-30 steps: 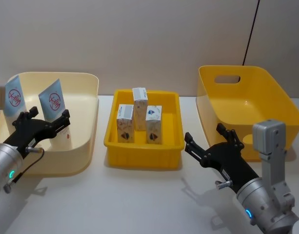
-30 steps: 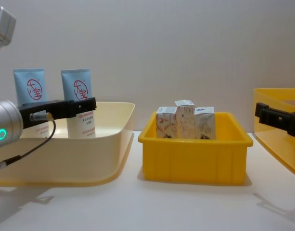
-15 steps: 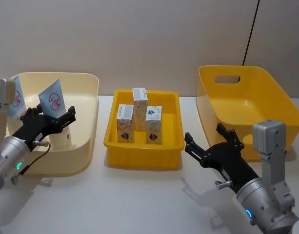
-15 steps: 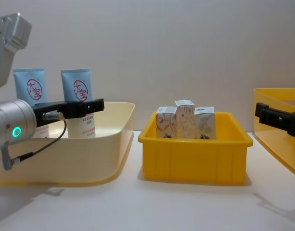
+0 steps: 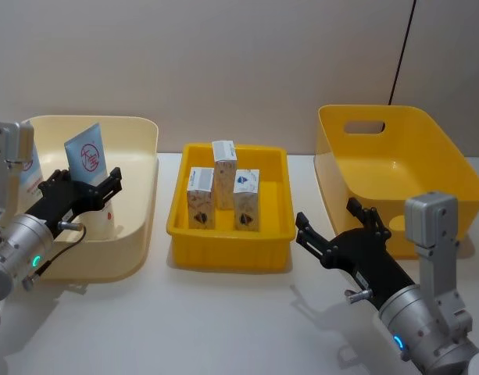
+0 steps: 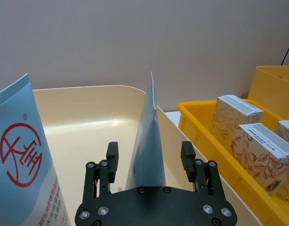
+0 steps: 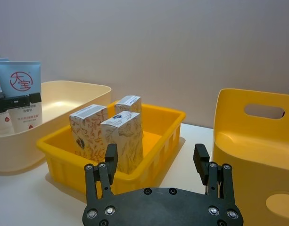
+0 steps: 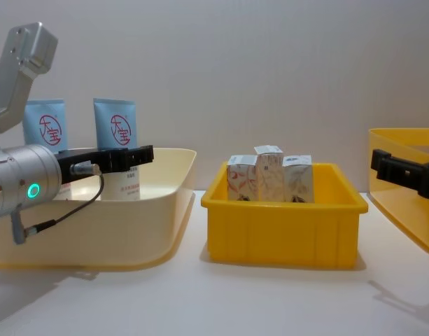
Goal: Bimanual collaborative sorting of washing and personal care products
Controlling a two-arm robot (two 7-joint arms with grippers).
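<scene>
Your left gripper (image 6: 150,154) reaches into the cream tray (image 5: 134,144) with its fingers (image 6: 112,159) spread wide on either side of one pale-blue tube (image 6: 146,136). The tube stands upright between them, seen edge-on from the wrist, with a gap showing at each finger, so nothing is clamped. A second tube (image 6: 20,155) stands just outside the fingers, on the side away from the bins, also upright in the tray. Your right gripper (image 7: 156,157) hovers above the surface (image 5: 223,320), its fingers likewise spread with nothing between them. Ahead of those fingers sits the small yellow bin (image 7: 64,162), where three white cartons (image 7: 123,139) with orange-red print stand upright, close together. The large yellow bin (image 7: 257,141) sits just beside the right fingers, on their outer side.
</scene>
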